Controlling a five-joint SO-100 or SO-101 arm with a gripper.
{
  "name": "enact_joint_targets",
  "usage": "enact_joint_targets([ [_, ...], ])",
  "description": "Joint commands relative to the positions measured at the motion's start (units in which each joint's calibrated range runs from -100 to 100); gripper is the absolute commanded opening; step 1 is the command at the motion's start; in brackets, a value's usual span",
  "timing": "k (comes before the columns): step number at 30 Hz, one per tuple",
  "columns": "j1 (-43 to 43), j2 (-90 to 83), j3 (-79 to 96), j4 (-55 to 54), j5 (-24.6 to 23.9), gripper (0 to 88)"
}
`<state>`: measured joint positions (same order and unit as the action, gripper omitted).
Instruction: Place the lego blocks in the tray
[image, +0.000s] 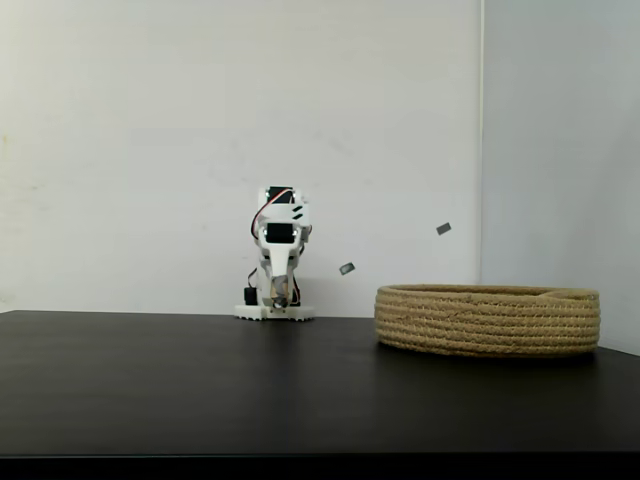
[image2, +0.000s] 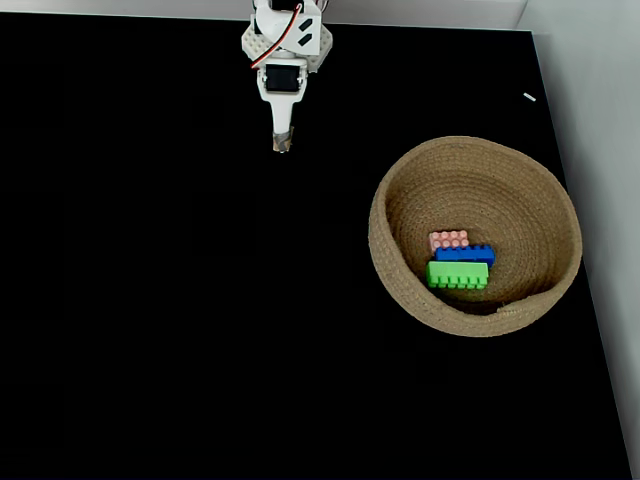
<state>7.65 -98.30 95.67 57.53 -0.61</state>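
Black and matte, your table (image2: 150, 300) runs up to a plain white wall (image: 150, 120), and from the side-on fixed view you can see two small grey marks stuck on that wall above the tray. Your arm (image: 278, 262) sits folded at the far edge of the table, white with red and black wires showing near its top. From above you see the gripper (image2: 281, 146) pointing down the table toward you, its tip well apart from the tray and holding nothing; the fingers look drawn together into one narrow tip, though they are too small in both fixed views for you to be sure, so I cannot tell if they are fully closed. The tray (image2: 400, 180), a round basket of coiled tan rope, rests on the right side of the table in both fixed views. All three lego blocks lie inside it, bunched together on its floor toward the near wall: the pink block (image2: 448, 240) farthest back, the blue block (image2: 465, 254) touching it just in front, and the green block (image2: 458, 274) nearest you, pressed against the blue one.
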Motion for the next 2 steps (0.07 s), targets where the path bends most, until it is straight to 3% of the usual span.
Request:
enact_joint_targets([
  [1, 0.18, -0.41, 0.14, 0.15, -0.29, 0.1],
  [2, 0.18, -0.41, 0.14, 0.15, -0.29, 0.1],
])
